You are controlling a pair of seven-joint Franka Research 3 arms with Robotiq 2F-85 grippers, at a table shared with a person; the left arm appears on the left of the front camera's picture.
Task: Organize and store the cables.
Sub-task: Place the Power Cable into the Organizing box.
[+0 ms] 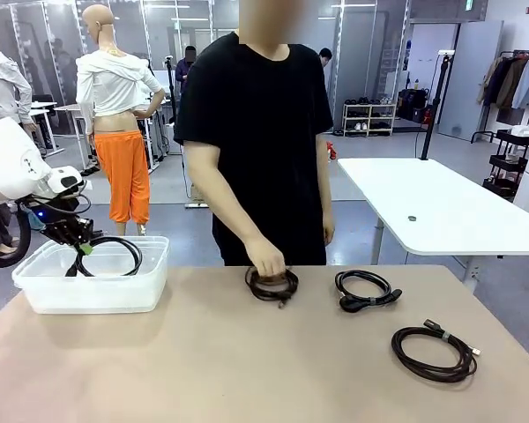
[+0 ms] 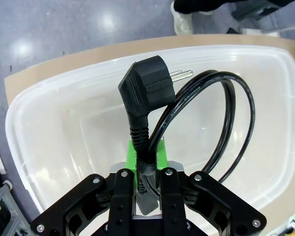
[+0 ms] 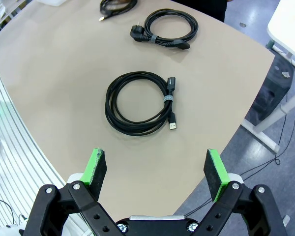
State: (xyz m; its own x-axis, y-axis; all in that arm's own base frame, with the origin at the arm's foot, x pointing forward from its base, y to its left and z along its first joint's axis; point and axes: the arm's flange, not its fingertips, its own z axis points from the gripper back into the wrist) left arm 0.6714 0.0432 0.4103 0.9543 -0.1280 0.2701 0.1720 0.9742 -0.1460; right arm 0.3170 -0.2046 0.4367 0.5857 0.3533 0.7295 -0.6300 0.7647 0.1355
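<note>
At the far left of the front view, the left gripper [image 1: 78,244] is seen poised over a clear bin [image 1: 44,291] that is set on the left end of the table [image 1: 203,370]. Its fingers are closed on a power cord [image 2: 187,97], which is pinched between the green pads [image 2: 132,153] just below the angled plug [image 2: 150,83]. The plug is held above the fingertips, with its metal pins turned to one side. The cord's loop is hung within the bin's walls, and whether the bin's floor is touched cannot be told. Toward the middle of the table, at its far edge, a loose coil [image 1: 272,285] is covered from above by the person's hand [image 1: 266,257], the fingers being laid on its rim. Just to the right, and apart from it, a bound coil [image 1: 365,290] is laid flat, its plug ends gathered at the near side. Farther right and nearer the robot, a third coil [image 1: 433,352] is laid flat near the table's right edge. In the right wrist view the right gripper [image 3: 157,169] is held short of that third coil, its jaws spread wide with nothing between them. There the coil is seen to be cinched by a grey tie, with a flat metal connector laid beside the tie, and the bound coil is seen beyond it.
</note>
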